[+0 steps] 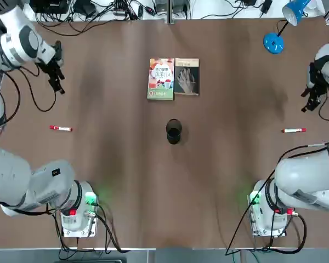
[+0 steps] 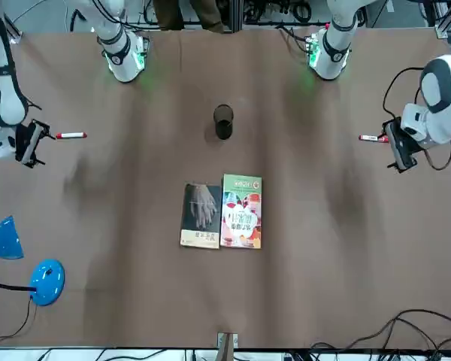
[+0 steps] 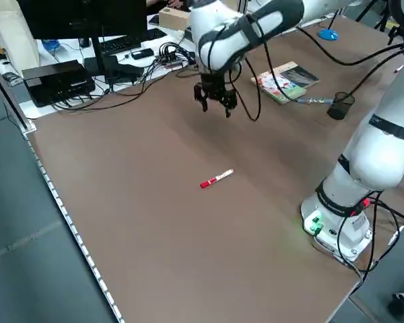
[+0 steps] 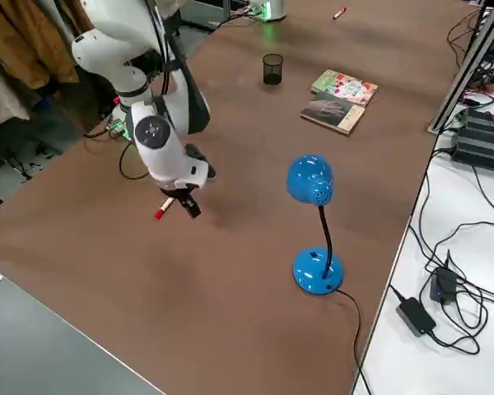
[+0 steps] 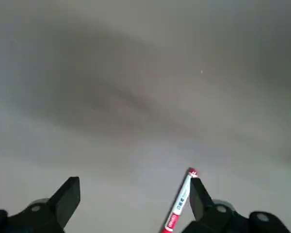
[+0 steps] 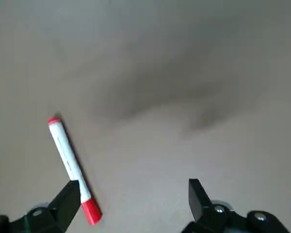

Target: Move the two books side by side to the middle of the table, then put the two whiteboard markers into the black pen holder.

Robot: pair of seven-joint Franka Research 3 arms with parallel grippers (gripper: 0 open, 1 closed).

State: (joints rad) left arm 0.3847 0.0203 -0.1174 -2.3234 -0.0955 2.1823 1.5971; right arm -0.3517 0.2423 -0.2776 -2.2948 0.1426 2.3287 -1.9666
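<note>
Left gripper [image 5: 135, 180] and right gripper [image 6: 134, 182]: both spread, empty. Left marker [image 1: 61, 128] and right marker [image 1: 294, 130] lie on table [image 1: 219, 181], each baseward of its same-side gripper, long axis roughly left-right

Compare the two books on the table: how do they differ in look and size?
The colourful book has a green, white and red cover; the dark book shows a pale hand on dark grey-green.
The colourful book is slightly longer than the dark book.
Both lie flat, side by side, covers up.
</note>
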